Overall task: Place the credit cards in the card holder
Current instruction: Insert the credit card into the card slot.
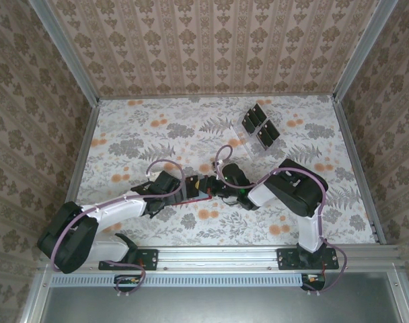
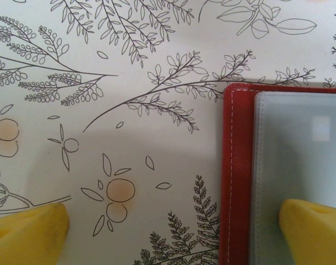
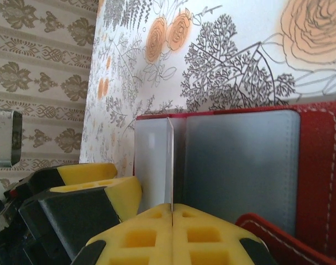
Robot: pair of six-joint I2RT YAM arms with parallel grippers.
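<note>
Right pincer (image 3: 172,210) on card holder (image 3: 323,160)

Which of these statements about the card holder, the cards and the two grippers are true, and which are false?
1. The card holder lies open on the table. True.
2. The right gripper is wide open. False: it is shut on a thin pale inner leaf of the holder.
3. Dark credit cards sit in the clear stand towards the table's far right. True.
4. The left gripper grips a card. False: it is open, with one fingertip over the holder's pale inside and the other over bare table.
</note>
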